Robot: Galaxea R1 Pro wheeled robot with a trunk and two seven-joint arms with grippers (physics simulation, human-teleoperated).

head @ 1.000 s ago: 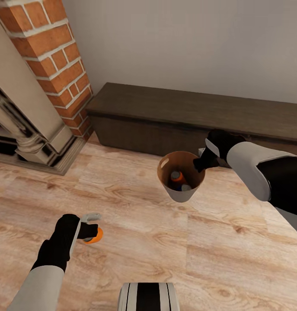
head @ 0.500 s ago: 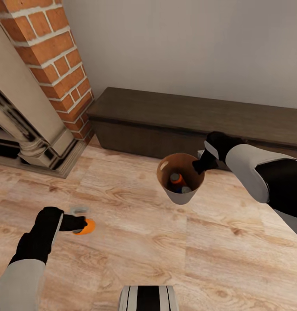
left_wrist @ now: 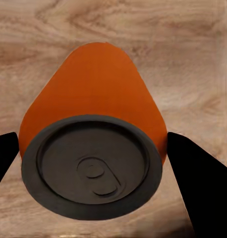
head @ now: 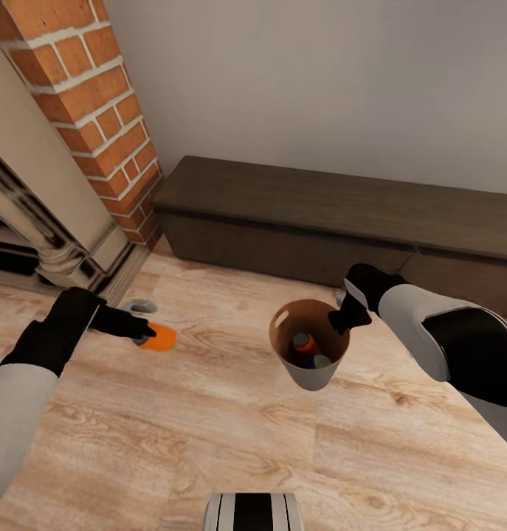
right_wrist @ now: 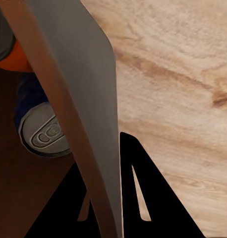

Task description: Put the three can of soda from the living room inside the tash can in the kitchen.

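Left end effector point(head: 139, 330), gripping the orange can point(head: 159, 338), has swung toward the fireplace point(head: 69, 184) and closer to the bin point(head: 309, 372) clamped by the right end effector point(head: 340, 318).

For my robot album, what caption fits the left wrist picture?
Left end effector shut on the orange can, its dark top facing the camera, above the wood floor.

Orange can point(head: 159, 338) farther out, leftward.

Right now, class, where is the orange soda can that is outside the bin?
In the head view, the orange can is at left, in the left gripper, near the brick fireplace.
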